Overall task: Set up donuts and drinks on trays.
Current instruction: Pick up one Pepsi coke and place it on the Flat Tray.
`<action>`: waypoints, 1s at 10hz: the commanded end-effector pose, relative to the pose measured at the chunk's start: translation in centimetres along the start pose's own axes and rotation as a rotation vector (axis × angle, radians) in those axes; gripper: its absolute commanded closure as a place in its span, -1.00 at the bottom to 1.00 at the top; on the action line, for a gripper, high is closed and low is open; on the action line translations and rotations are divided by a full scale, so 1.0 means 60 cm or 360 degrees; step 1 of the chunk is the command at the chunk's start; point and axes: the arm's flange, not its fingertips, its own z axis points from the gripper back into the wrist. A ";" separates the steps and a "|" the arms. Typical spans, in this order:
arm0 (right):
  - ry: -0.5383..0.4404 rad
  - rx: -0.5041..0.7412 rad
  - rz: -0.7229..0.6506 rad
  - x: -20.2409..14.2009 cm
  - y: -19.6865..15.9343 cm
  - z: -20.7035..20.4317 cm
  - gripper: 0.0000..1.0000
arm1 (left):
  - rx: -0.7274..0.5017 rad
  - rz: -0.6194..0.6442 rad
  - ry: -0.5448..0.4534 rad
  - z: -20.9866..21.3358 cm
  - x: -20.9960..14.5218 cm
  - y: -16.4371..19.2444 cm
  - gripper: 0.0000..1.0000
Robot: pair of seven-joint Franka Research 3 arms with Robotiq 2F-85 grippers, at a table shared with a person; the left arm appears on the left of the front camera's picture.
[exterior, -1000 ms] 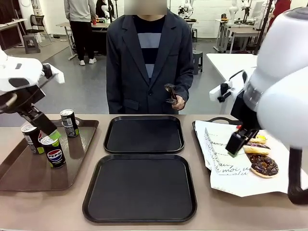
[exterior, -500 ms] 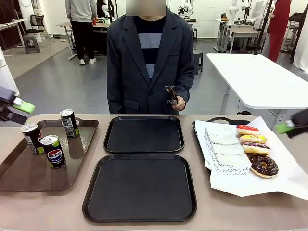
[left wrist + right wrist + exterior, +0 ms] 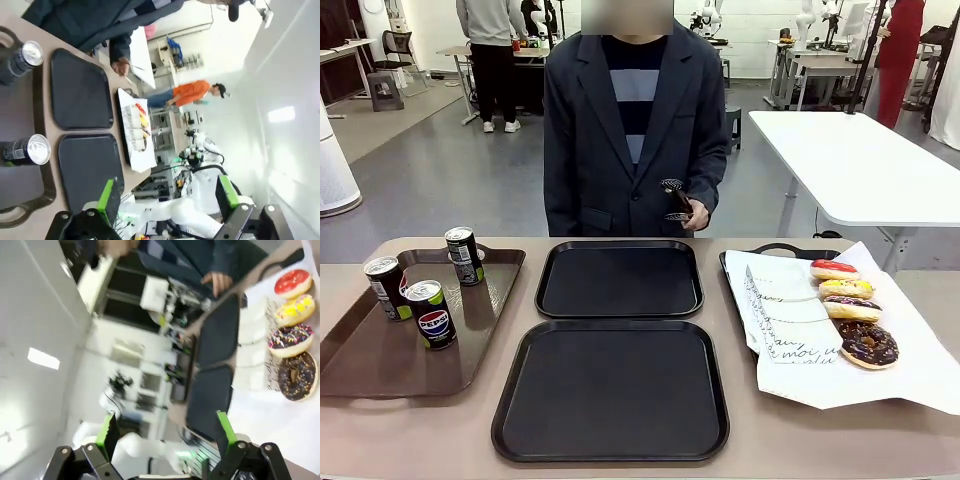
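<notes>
left gripper (image 3: 166,196) and right gripper (image 3: 166,429) both gape empty. slim black pepsi cans (image 3: 435,315) stand left on a brown plastic tray (image 3: 370,355): probably stiff, slick, best pinched mid-body. soft glazed ring donuts (image 3: 868,343) lie right on white paper (image 3: 790,330); black square plastic trays (image 3: 618,280) between.

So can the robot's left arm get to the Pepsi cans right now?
Probably yes. The left gripper is open and up in the air, and the cans stand uncovered on the brown tray with nothing in between.

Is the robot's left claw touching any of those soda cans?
Apart. In the left wrist view the left gripper hangs open, clear space between it and the cans.
</notes>
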 end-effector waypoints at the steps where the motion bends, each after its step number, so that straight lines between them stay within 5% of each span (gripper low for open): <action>1: -0.0064 0.0078 0.0041 -0.058 -0.003 -0.032 -1.00 | 0.0099 0.0004 0.0001 -0.002 -0.020 0.008 -1.00; 3: -0.0022 0.0076 0.0083 -0.064 0.010 -0.040 -1.00 | 0.0250 0.0024 0.0084 0.007 -0.021 0.020 -1.00; 4: -0.0089 0.0103 -0.0011 -0.010 -0.002 0.024 -1.00 | 0.0088 0.0044 -0.0014 0.012 -0.004 0.012 -1.00; 10: -0.0089 0.0103 -0.0011 -0.010 -0.002 0.024 -1.00 | 0.0088 0.0044 -0.0014 0.012 -0.004 0.012 -1.00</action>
